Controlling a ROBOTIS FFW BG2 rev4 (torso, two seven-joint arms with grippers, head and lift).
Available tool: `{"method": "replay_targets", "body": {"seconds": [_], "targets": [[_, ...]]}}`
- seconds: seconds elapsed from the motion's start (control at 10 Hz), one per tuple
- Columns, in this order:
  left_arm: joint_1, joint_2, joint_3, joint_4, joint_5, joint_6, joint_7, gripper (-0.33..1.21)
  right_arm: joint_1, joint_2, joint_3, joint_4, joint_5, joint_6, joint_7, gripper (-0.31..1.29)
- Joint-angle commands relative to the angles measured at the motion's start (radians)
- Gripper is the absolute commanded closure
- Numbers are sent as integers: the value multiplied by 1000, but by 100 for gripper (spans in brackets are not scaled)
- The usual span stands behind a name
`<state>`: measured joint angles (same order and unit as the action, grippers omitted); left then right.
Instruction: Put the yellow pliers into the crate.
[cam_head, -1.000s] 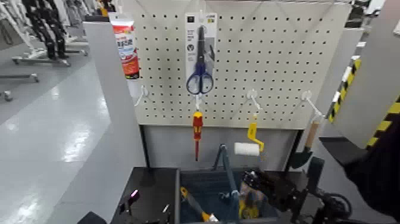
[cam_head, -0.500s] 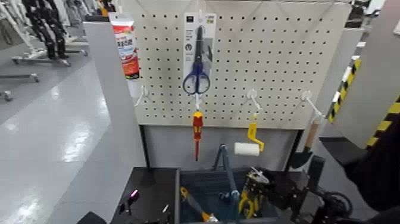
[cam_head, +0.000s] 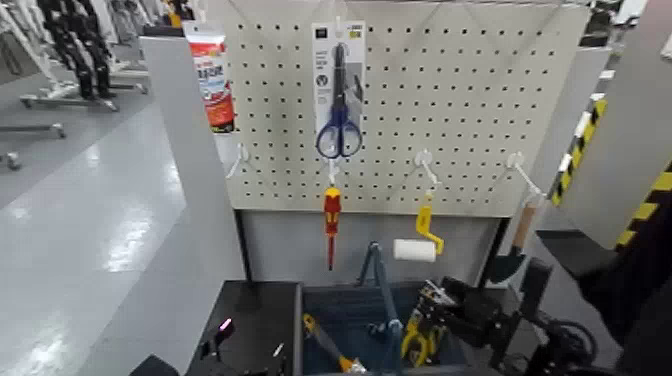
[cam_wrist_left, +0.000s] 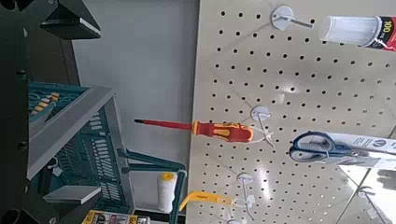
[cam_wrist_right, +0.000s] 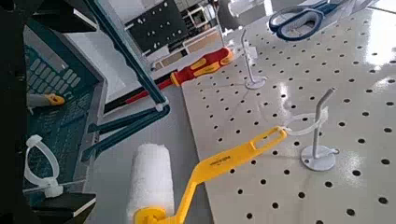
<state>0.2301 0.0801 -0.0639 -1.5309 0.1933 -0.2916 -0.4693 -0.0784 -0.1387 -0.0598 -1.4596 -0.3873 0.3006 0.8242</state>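
The pliers (cam_head: 420, 347) sit at the right end of the crate (cam_head: 299, 320), yellow handles low inside the walls, with the card's header (cam_head: 436, 293) reaching up by the far rim. Whether the handles rest on the crate floor, I cannot tell. The right end effector (cam_wrist_right: 93, 112) is wide, its two fingers well apart with nothing gripped between them, and its arm reaches over that same end of the crate. The left end effector (cam_wrist_left: 97, 112) is also wide and waits on the left side, holding nothing.

The step in hand looks like the release, with the task almost done. To do it well, keep the fingers spread and back the right arm out gently along a line that does not brush the card. The header could catch on a finger and lift the pliers or tip them over the rim, so watch that it parts freely before going faster. Keep away from the hoop handle (cam_head: 383, 285) too, since a knock there could shift the whole crate. The white loop (cam_wrist_right: 44, 168) seen low in the right wrist view might also snag, so go round it. Once clear of the rim, rise without touching the roller (cam_head: 415, 250) hanging above.
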Motion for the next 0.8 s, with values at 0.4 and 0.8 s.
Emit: {"method": "replay_targets", "body": {"seconds": [0.4, 0.8], "targets": [[3, 1, 3, -2, 0, -6, -3, 13, 290, 21, 20, -291, 79, -224, -306, 5], [9, 4, 7, -6, 0, -6, -6, 13, 542, 44, 17, -372, 174, -445, -496, 8]]}}
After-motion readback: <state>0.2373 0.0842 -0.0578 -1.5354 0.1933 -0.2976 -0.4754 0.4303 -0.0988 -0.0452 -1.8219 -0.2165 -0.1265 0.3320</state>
